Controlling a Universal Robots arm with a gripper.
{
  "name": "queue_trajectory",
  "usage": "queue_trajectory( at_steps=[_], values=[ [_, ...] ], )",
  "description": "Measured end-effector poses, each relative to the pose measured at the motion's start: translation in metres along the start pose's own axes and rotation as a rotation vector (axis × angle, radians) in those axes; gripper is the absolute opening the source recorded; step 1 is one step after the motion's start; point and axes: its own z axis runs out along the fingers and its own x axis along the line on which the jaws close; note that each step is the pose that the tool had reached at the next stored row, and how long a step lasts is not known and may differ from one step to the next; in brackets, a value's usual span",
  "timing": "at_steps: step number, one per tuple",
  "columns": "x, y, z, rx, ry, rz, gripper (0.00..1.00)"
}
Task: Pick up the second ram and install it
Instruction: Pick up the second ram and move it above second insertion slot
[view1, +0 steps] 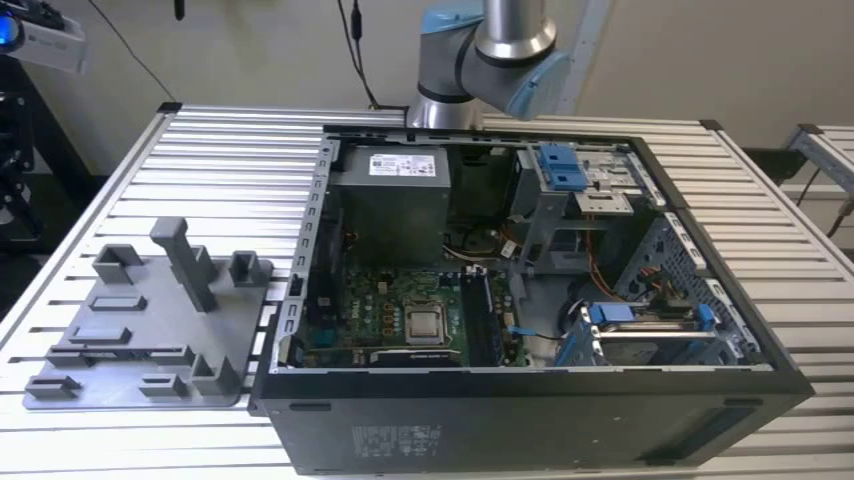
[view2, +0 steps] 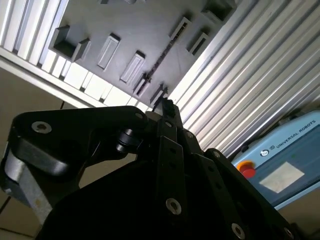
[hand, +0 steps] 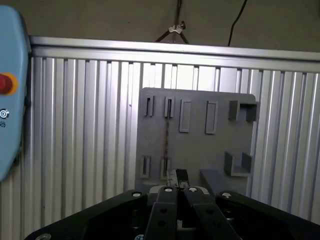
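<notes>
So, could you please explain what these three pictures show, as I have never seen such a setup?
The exterior view comes from a camera off the arm. In it, a robot arm stands behind an open computer case on a slatted metal table, with a grey holder plate beside the case. The two wrist cameras ride on the arm and look past its black fingers at that plate. The fingers are shut and hold nothing. The thin dark stick standing in the plate's slots is the second ram, a memory board not yet picked up.
</notes>
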Motion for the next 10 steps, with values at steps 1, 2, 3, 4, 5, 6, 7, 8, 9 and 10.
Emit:
queue_trajectory(
  at_steps=[1, 2, 3, 4, 5, 6, 7, 8, 9, 10],
  values=[
    [0.0000, 0.0000, 0.0000, 0.0000, 0.0000, -0.001, 0.11],
    [0.0000, 0.0000, 0.0000, 0.0000, 0.0000, -0.003, 0.12],
    [0.0000, 0.0000, 0.0000, 0.0000, 0.0001, -0.004, 0.18],
    [0.0000, 0.0000, 0.0000, 0.0000, 0.0001, -0.005, 0.18],
    [0.0000, 0.0000, 0.0000, 0.0000, 0.0001, -0.006, 0.30],
    [0.0000, 0.0000, 0.0000, 0.0000, 0.0002, -0.008, 0.30],
    [0.0000, 0.0000, 0.0000, 0.0000, 0.0002, -0.009, 0.36],
    [0.0000, 0.0000, 0.0000, 0.0000, 0.0002, -0.010, 0.36],
    [0.0000, 0.0000, 0.0000, 0.0000, 0.0002, -0.012, 0.42],
    [0.0000, 0.0000, 0.0000, 0.0000, 0.0002, -0.013, 0.42]
  ],
)
